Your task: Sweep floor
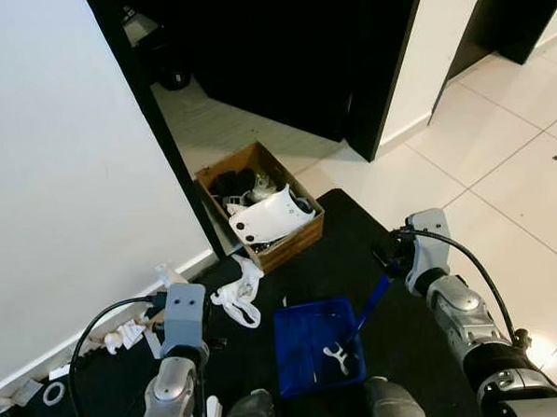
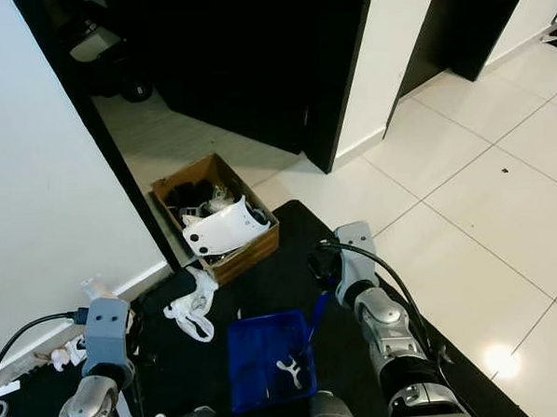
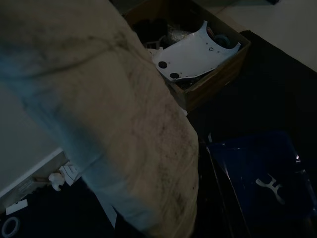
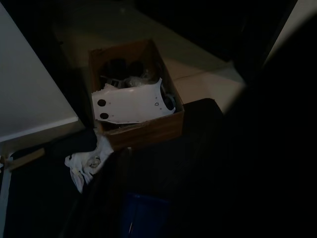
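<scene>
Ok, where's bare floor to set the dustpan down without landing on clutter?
The white tiles right of the black mat are bare. The mat strip between the cardboard box and the blue dustpan is also free. It is crowded along the left wall: white bag, scraps, tape roll.

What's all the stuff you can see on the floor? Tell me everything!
Dustpan: one, blue, on the black mat, near the robot's feet.
Small forked piece: one, white, inside the dustpan.
Cardboard box: one, brown, by the dark doorway.
Plastic shell: one, white, on top of the box's dark contents.
Crumpled bag: one, white, on the mat below the box.
Scraps: several, white, along the wall's foot.
Tape ring: one, white, on the mat.
Mat: one, black.
Left tool: grey wrist, near the scraps.
Right tool: on the dustpan's blue handle.
</scene>
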Available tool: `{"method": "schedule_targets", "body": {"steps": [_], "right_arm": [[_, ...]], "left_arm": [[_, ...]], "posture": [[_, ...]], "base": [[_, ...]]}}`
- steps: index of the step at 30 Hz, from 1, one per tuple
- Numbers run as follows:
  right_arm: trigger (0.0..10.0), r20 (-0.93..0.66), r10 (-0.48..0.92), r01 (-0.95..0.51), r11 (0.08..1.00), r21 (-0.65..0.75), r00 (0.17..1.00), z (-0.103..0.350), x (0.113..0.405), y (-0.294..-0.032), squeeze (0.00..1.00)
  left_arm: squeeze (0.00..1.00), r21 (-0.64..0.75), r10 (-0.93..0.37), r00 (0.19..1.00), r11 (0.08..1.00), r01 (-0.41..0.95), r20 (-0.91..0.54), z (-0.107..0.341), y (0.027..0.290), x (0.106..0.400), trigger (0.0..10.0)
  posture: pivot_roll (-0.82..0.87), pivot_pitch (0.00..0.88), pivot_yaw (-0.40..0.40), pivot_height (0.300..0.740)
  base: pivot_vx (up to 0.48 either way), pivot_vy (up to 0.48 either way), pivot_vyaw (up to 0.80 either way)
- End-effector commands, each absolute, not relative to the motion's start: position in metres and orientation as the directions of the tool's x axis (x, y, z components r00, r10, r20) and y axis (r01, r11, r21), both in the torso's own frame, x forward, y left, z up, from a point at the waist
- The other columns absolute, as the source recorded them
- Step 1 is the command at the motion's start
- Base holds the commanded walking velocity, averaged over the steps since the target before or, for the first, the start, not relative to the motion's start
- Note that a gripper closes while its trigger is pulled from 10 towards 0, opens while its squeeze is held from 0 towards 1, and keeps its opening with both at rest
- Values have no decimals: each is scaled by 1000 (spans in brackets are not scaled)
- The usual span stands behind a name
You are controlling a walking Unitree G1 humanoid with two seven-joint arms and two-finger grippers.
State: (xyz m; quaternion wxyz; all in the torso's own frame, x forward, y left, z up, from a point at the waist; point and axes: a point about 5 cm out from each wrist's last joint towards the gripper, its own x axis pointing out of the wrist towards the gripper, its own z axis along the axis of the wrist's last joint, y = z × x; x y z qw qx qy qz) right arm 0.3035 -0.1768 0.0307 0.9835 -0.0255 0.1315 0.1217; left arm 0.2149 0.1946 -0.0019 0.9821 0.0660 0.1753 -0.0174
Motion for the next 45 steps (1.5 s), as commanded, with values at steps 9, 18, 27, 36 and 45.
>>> {"method": "schedule_targets", "body": {"steps": [9, 18, 27, 36, 45], "right_arm": [[0, -275, 223, -237, 971, -18, 935, 27, 303, -180, 0], [0, -232, 231, -242, 970, -20, 945, 34, 305, -181, 0], [10000, -179, 222, -233, 972, -38, 958, 41, 306, -177, 0], [10000, -134, 244, -255, 964, -70, 960, 52, 306, -179, 0], [10000, -98, 289, -299, 947, -113, 952, 70, 307, -193, 0]], "left_arm": [[0, 122, -14, 940, 991, 59, -342, -1, 191, 215, 10000], [0, 42, -28, 954, 998, 43, -299, 11, 184, 223, 10000], [0, -93, -55, 971, 995, 34, -231, 34, 177, 240, 10000], [0, -52, -64, 978, 997, 55, -199, 46, 178, 246, 10000], [0, -126, -30, 991, 992, 14, -130, 70, 182, 257, 10000]], "posture": [[14, 70, 0, 740], [12, 71, -1, 740], [8, 70, 11, 740], [2, 66, 14, 740], [-4, 60, 8, 740]], "base": [[0, 0, 0], [0, 0, 0], [0, 0, 0], [0, 0, 0], [0, 0, 0]]}}
